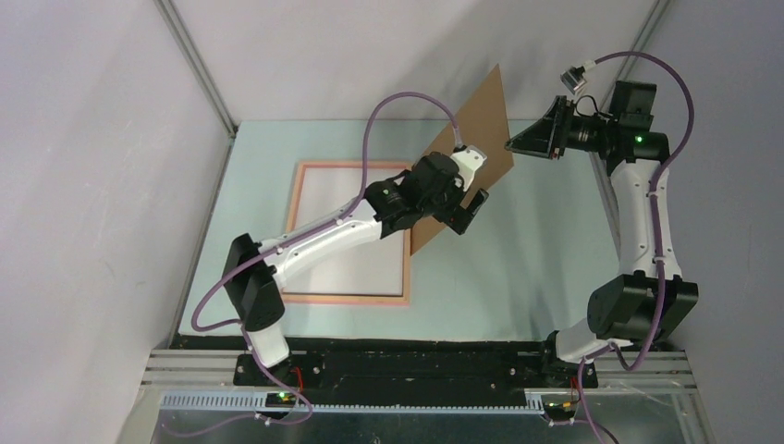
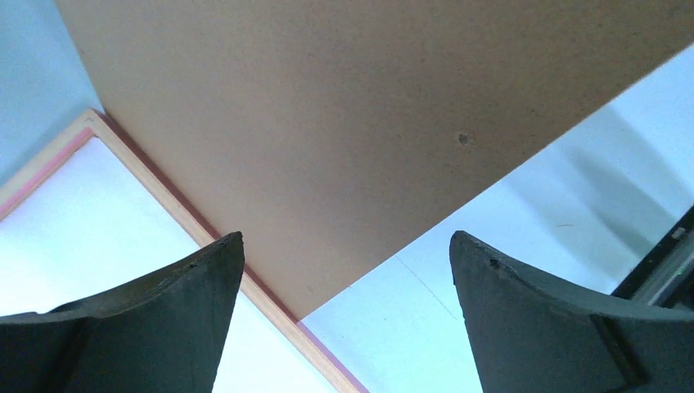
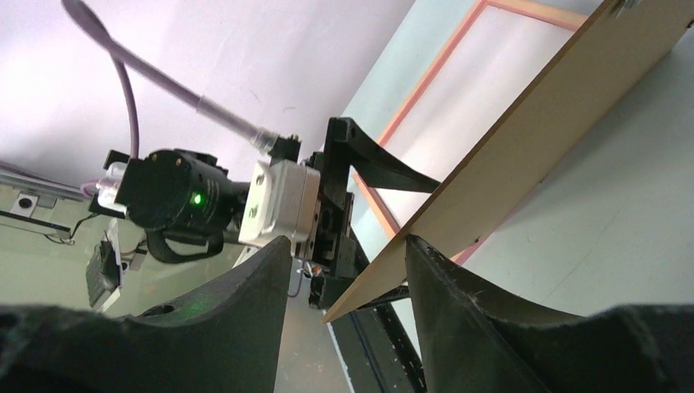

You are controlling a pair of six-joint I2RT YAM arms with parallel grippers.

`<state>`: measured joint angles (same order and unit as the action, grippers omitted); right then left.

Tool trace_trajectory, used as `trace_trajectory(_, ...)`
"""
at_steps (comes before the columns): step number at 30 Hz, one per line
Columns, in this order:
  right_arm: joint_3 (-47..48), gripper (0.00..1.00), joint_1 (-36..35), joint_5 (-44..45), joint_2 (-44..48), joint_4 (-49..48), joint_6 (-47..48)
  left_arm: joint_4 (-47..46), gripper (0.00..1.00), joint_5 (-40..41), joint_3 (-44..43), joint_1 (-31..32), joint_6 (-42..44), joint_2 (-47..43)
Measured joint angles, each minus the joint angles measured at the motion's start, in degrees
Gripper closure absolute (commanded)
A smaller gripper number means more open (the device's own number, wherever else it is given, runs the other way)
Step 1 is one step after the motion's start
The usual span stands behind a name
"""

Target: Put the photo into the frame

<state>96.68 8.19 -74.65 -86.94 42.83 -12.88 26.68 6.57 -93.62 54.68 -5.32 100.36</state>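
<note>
The frame (image 1: 342, 299) is lying flat on the desk (image 1: 518, 268), and the white sheet filling it is probably the photo (image 1: 325, 196) lying face down, though no printed side is showing. A brown backing board (image 1: 476, 139) is standing tilted over the frame's right rail, with its low corner down by that rail and its high edge up in the air.

The right gripper (image 3: 345, 241) is propping that raised edge. Its jaws are sitting about half open with the board between them, leaning on one finger and showing a gap beside the other. The left gripper (image 2: 345, 239) is hovering with its jaws spread wide, close to the board's face and holding nothing.

Judging from this, the photo is already going in and the backing board is the step in hand. Laying it down is calling for a slow tilt onto the frame, keeping its edges inside the rails.

The left arm is stretching right across the frame's opening, so it is standing in the board's way. Its purple cable is arching just above the board.
</note>
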Motion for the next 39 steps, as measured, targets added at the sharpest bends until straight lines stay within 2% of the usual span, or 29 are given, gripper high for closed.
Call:
trace_trajectory(9,-1.14,0.42,-1.2,2.93,1.79,-4.72,-5.81,0.5,0.01,10.93,-1.57,3.1,4.07,0.44)
trace_trajectory(16,-1.36,0.42,-2.93,5.31,2.21,-6.21,-8.35,-2.34,0.03,17.64,-2.19,3.5,6.93,4.31)
trace_trajectory(23,-1.36,0.42,-3.43,7.43,2.23,-6.54,-9.46,-5.09,0.1,23.43,-2.19,3.93,9.05,6.36)
trace_trajectory(25,-1.36,0.42,-3.54,7.87,2.25,-6.56,-9.57,-5.38,0.15,24.2,-2.05,4.07,9.29,6.36)
trace_trajectory(39,-1.2,0.38,-3.06,12.07,2.23,-4.68,-9.11,-8.2,0.65,26.88,-0.83,3.93,8.41,5.95)
